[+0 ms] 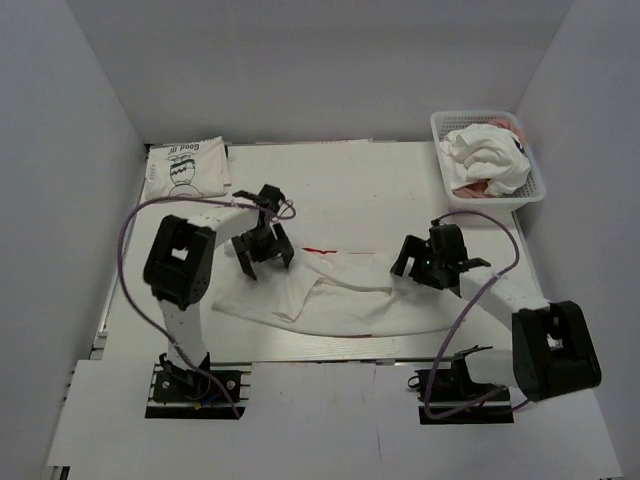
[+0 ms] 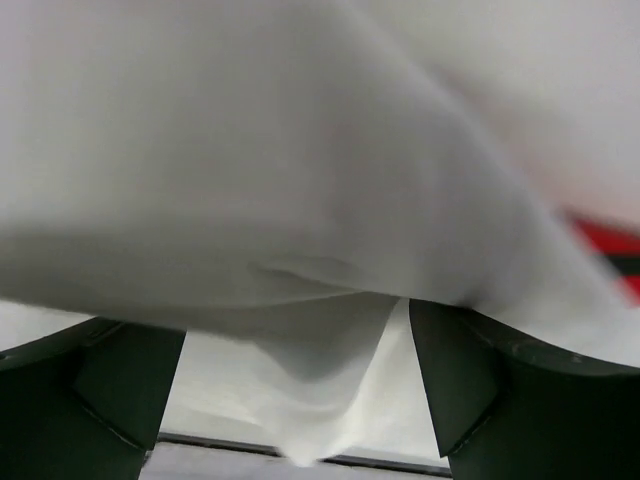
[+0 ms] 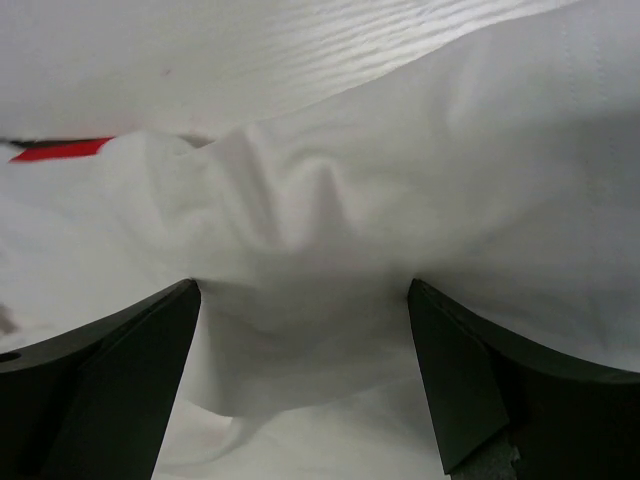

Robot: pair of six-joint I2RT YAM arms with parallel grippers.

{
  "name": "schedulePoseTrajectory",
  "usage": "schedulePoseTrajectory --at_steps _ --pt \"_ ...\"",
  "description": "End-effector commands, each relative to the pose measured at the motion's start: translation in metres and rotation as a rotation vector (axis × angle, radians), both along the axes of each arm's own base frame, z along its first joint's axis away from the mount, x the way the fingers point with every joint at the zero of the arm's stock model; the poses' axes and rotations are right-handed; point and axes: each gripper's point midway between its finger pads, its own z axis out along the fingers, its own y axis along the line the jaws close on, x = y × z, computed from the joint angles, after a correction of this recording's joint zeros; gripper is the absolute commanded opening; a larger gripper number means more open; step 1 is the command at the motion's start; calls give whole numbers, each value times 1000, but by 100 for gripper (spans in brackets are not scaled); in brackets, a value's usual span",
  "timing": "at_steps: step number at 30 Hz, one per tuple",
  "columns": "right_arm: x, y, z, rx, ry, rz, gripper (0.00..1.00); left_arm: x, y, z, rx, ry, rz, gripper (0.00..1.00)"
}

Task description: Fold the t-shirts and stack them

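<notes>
Looking down, we see a white t-shirt (image 1: 340, 300) stretched across the middle of the table (image 1: 350, 185). Our left gripper (image 1: 262, 250) sits at its left end and our right gripper (image 1: 412, 262) at its right end. Both have fingers spread wide, with cloth bunched loosely between them. A folded cartoon-print t-shirt (image 1: 185, 170) lies at the far left corner. At the far right, crumpled shirts (image 1: 485, 155) fill a white lattice basket (image 1: 497, 200).

The white counter (image 1: 360, 190) carries three items. A white t-shirt (image 1: 330, 300) lies spread and rumpled across the middle, towards the near edge, with a red mark (image 1: 320, 249) showing at its far edge. A folded t-shirt (image 1: 185, 170) with a black cartoon and lettering lies flat at the far left corner. A white lattice basket (image 1: 495, 203) stands at the far right corner, holding crumpled cloth (image 1: 485, 155), well apart from both shirts.
</notes>
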Motion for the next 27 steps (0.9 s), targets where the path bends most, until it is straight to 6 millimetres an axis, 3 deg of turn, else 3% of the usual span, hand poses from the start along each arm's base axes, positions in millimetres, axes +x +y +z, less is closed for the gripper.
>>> schedulePoseTrajectory --at_steps 1,2,3,5,6,7,8,12,14,19,20,21,27 --pt "-79 18 -26 70 188 107 90 136 -18 -23 -14 -284 5 99" --pt "-98 19 -32 88 244 103 90 154 -19 -17 -11 -292 -2 99" --pt "-111 30 -27 114 239 139 90 195 -41 -5 -70 -365 -47 99" --pt "-141 41 -28 136 307 196 90 234 -59 0 -135 -437 -74 99" --pt "-148 48 -21 174 305 217 90 264 -84 23 -234 -517 -109 99" --pt "-158 51 -18 189 325 247 90 278 -98 21 -287 -534 -127 99" --pt "-172 58 -13 196 318 318 90 304 -117 5 -349 -565 -150 99" --pt "-207 75 -4 231 357 519 90 319 -181 -35 -712 -559 -164 99" --pt "-227 84 -3 247 372 637 90 317 -191 -51 -812 -539 -84 99" --pt "-214 102 10 216 252 734 90 339 -202 -30 -858 -678 -96 99" --pt "-208 112 17 236 200 760 90 346 -207 -4 -850 -739 -106 99" --pt "-206 115 20 217 197 792 90 359 -201 9 -813 -813 -86 99" --pt "-184 134 22 141 144 813 90 384 -204 37 -849 -967 -75 99"
